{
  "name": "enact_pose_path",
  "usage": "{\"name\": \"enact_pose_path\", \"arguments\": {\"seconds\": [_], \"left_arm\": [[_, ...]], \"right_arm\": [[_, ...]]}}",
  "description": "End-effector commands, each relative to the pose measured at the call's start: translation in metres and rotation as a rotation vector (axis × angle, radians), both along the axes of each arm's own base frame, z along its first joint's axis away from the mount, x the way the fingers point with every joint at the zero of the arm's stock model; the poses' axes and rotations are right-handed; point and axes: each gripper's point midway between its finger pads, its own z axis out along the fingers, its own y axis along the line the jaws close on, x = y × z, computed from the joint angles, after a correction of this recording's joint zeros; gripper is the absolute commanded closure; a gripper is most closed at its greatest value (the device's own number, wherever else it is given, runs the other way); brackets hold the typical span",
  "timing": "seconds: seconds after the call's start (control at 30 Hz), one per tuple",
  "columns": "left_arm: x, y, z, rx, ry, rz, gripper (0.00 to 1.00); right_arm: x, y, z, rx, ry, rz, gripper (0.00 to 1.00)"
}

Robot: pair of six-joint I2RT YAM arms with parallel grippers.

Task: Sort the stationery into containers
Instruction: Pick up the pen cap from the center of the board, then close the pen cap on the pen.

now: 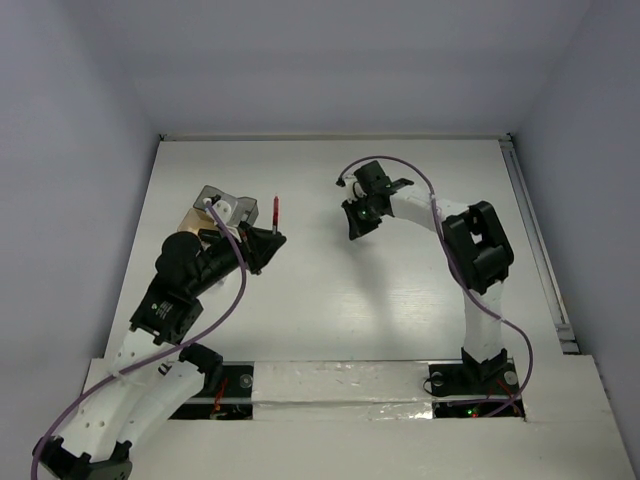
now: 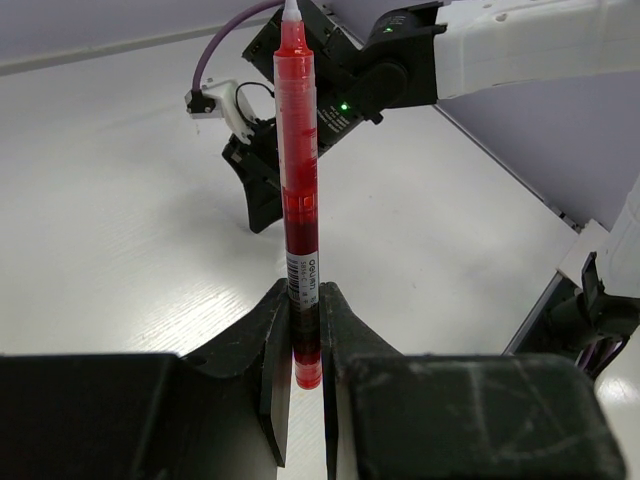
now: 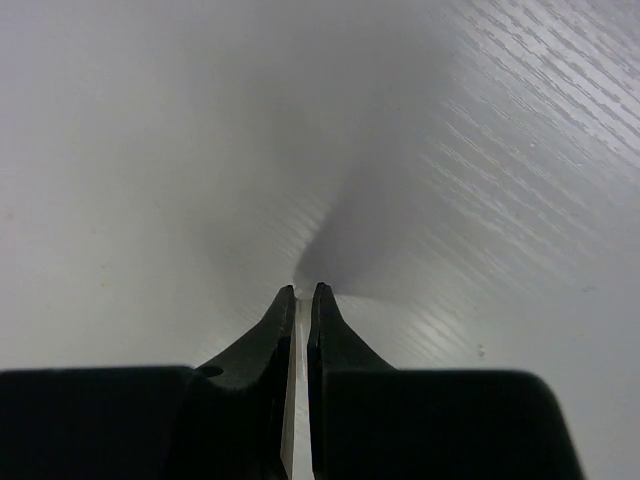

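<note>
Closest to the lens in the left wrist view, the left pincer [image 2: 305, 300] is pinching a red pen [image 2: 300, 190] near its lower end. The barrel stands up between the jaws, with its pale tip pointing away from the wrist. Gripping it that low leaves most of its length free, which I judge suits feeding it end-first into a compartment. From above, the pen is held off the desk [image 1: 330, 290], just to the right of the containers [image 1: 238, 208]. These are a small clear-grey box with a tan part [image 1: 196, 222] on its left side, sitting towards the far left of the desk. The left arm [image 1: 190, 270] covers their near side. Something white shows at the box, but I cannot tell whether it lies inside, nor what else the compartments hold. The right pincer [image 3: 303, 292] is well apart, over the middle of the desk. Its jaws are pressed together with nothing visible between them, and its tips are low above the surface over their own shadow. The pen is the only piece of stationery I can make out, so the drop into the box looks like the step in hand.
</note>
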Motion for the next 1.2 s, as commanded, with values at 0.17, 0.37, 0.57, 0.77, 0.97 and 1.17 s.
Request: {"name": "enact_pose_path", "arguments": {"seconds": [0.17,0.37,0.57,0.77,0.97,1.17], "left_arm": [[0.009,0.005,0.002,0.006,-0.03,0.039,1.0],[0.013,0.004,-0.002,0.011,-0.011,0.033,1.0],[0.011,-0.003,-0.007,0.003,0.003,-0.015,1.0],[-0.006,-0.022,-0.005,-0.021,-0.004,-0.18,1.0],[-0.02,-0.034,-0.007,-0.037,0.005,-0.3,1.0],[-0.025,-0.041,-0.012,-0.048,0.04,-0.367,1.0]], "right_arm": [[-0.016,0.058,0.078,0.465,0.008,-0.052,1.0],[-0.052,0.064,0.197,0.864,-0.216,0.017,1.0],[-0.082,0.053,0.269,1.113,-0.27,-0.012,1.0],[-0.101,0.047,0.312,1.286,-0.314,0.008,1.0],[-0.11,0.042,0.345,1.458,-0.275,0.0,1.0],[-0.108,0.043,0.363,1.511,-0.337,0.025,1.0]]}}
